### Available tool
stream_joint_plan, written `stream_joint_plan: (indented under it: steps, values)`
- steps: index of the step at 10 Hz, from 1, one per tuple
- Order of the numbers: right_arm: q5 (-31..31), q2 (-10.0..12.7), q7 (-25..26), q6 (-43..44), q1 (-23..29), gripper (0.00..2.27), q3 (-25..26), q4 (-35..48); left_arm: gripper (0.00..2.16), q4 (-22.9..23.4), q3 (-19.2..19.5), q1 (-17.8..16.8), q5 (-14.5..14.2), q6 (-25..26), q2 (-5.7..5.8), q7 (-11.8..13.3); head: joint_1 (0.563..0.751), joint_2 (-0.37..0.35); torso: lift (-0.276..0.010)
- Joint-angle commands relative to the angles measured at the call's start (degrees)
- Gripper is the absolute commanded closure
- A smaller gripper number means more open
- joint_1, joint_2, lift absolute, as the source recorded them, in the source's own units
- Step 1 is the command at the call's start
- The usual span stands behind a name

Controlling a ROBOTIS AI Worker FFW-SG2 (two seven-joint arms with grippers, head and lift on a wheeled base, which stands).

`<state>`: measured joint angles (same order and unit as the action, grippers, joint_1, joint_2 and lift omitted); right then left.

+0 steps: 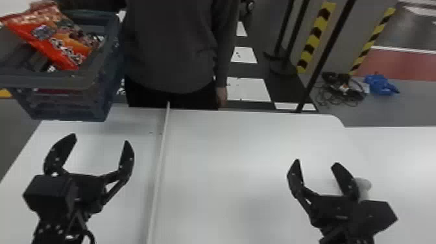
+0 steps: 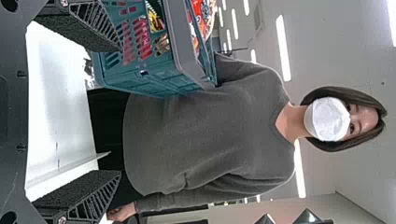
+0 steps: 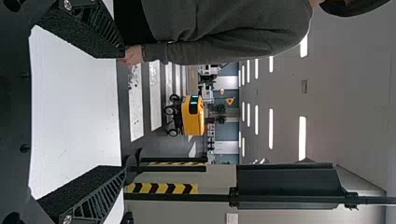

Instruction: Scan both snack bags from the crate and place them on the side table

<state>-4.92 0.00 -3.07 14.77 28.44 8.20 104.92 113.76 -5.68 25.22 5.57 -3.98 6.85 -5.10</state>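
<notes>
At the far left, the crate [image 1: 61,81] sits by the far edge of the white surface [image 1: 227,146]. The red-orange snack bag [image 1: 65,42] lies tilted in its top, above the rim on one side, with bold pale lettering and a dark label patch across its front. On the near side of the crate, the left arm comes in from the bottom edge and reaches forward; its gripper [image 1: 100,138] is spread wide, fingertips pointing toward the far edge. A person [image 1: 175,48] in a dark grey top stands just beside the crate, one sleeve running behind it. Next, a thin pale ridge [image 1: 159,162] runs lengthwise along the surface. Well to the right, the right arm also points forward, leaning slightly left, its gripper [image 1: 316,161] parted widely over the surface. A pale rounded object [image 1: 364,184] shows beside its right finger.
</notes>
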Motion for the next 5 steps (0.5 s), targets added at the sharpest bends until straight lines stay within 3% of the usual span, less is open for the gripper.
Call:
stream_joint_plan:
  steps: [1,5]
  values:
    - [0.00,0.05,0.00,0.03,-0.14,0.07,-0.11,-0.06,0.05,0.06,0.23,0.09,-0.12,-0.10,0.01,0.00,0.695,-0.129,-0.098]
    - [0.00,0.05,0.00,0.03,-0.05,0.07,-0.11,-0.06,0.05,0.06,0.14,0.01,-0.12,-0.10,-0.08,-0.09,0.695,-0.125,-0.098]
